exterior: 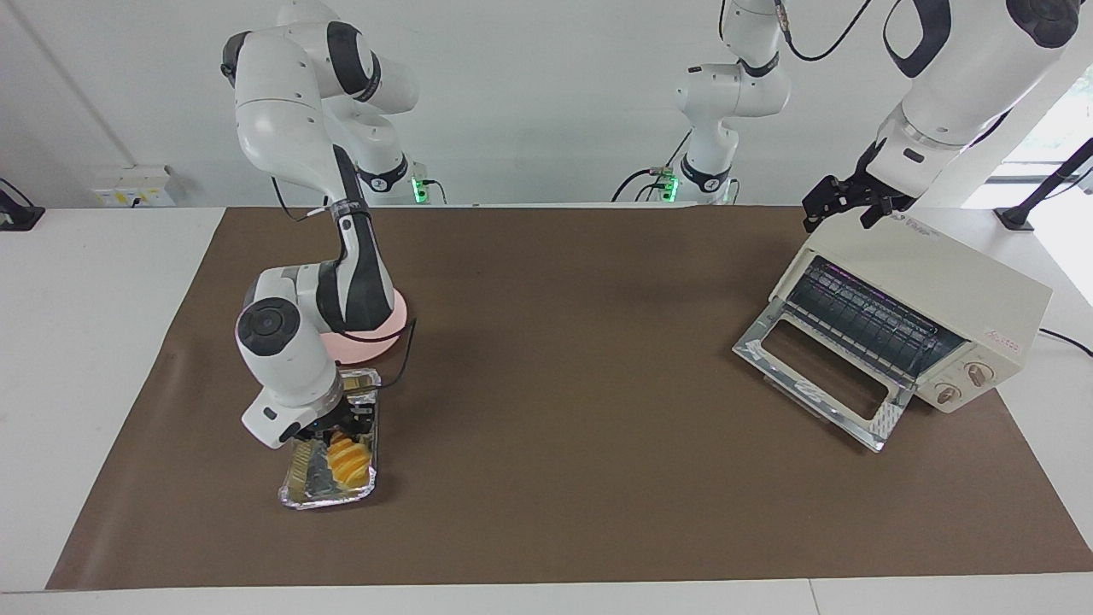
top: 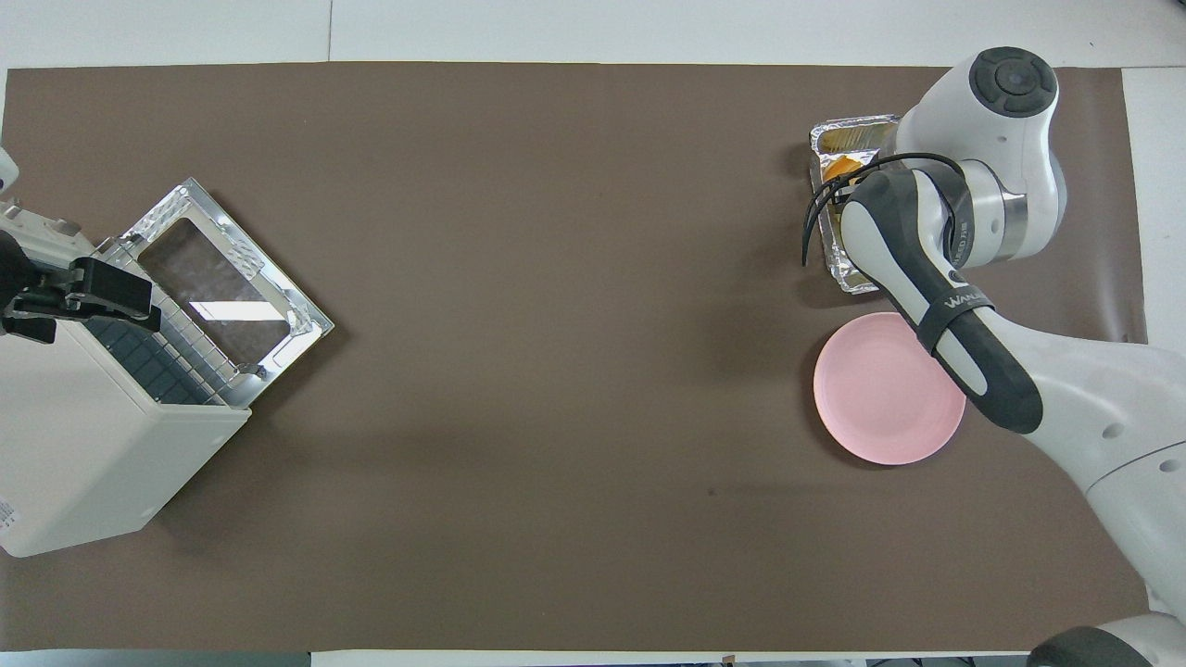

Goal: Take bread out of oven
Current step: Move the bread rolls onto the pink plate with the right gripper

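Observation:
The bread (exterior: 352, 461) is a golden-yellow ridged loaf lying in a crinkled silver foil tray (exterior: 299, 491) toward the right arm's end of the table. My right gripper (exterior: 339, 427) is down at the end of the bread nearer to the robots, low in the tray. In the overhead view the arm hides most of the bread (top: 841, 169) and the foil tray (top: 848, 134). The cream-white oven (exterior: 939, 290) stands at the left arm's end with its glass door (exterior: 811, 376) folded down and only the wire rack showing inside. My left gripper (exterior: 841, 209) hangs open just above the oven's top edge.
A round pink plate (exterior: 380, 333) lies beside the foil tray, nearer to the robots, partly under the right arm; it also shows in the overhead view (top: 880, 389). A brown mat (exterior: 564, 384) covers the table between the tray and the oven (top: 83, 454).

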You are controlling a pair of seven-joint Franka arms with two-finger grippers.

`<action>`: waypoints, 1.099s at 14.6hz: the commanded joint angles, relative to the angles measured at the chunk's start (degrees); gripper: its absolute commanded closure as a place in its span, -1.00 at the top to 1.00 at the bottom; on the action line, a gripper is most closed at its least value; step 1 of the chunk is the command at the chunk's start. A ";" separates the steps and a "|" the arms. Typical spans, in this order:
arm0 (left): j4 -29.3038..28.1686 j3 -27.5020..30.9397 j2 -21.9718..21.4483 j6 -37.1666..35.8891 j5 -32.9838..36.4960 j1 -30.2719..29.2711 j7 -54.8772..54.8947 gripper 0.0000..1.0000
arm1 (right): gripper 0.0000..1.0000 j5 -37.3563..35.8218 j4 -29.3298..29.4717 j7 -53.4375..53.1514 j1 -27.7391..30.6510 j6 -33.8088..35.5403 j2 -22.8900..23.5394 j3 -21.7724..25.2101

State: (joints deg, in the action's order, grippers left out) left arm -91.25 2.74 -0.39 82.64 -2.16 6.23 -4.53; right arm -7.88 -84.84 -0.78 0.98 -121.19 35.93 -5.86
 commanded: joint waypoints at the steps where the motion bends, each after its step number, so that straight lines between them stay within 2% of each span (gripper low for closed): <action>1: -1.56 -0.28 -1.45 0.33 -0.74 -0.86 0.31 1.00 | -1.00 -0.65 0.98 -1.06 0.60 3.22 -1.03 -0.47; 4: -1.39 -0.37 -1.27 0.60 -0.66 -0.86 0.14 1.00 | -1.00 -0.21 1.78 -0.80 0.87 7.71 -4.19 -0.56; 8: -1.48 -0.28 -1.54 0.51 -0.57 -0.86 0.23 1.00 | -1.00 2.50 -0.40 -1.32 0.60 15.70 -11.91 -0.73; 9: -1.39 -0.28 -1.63 0.60 -0.57 -0.86 0.23 1.00 | -1.00 5.22 -3.55 -1.76 0.69 17.20 -15.33 -0.65; 11: -1.39 -0.28 -1.71 0.60 -0.57 -0.86 0.23 1.00 | -1.00 8.92 -12.67 -3.51 1.30 15.30 -22.53 -0.56; 14: -1.39 -0.28 -1.63 0.60 -0.57 -0.86 0.23 1.00 | -1.00 10.87 -30.50 -3.87 1.40 3.02 -32.12 -0.65; 16: -1.39 -0.28 -1.71 0.60 -0.57 -0.86 0.23 1.00 | -1.00 11.39 -37.39 -3.87 0.96 -2.80 -34.86 -0.65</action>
State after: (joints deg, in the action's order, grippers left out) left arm -91.25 2.84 -0.69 82.63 -2.16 6.18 -4.54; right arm 1.93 -111.00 -4.07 1.31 -116.99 7.01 -6.00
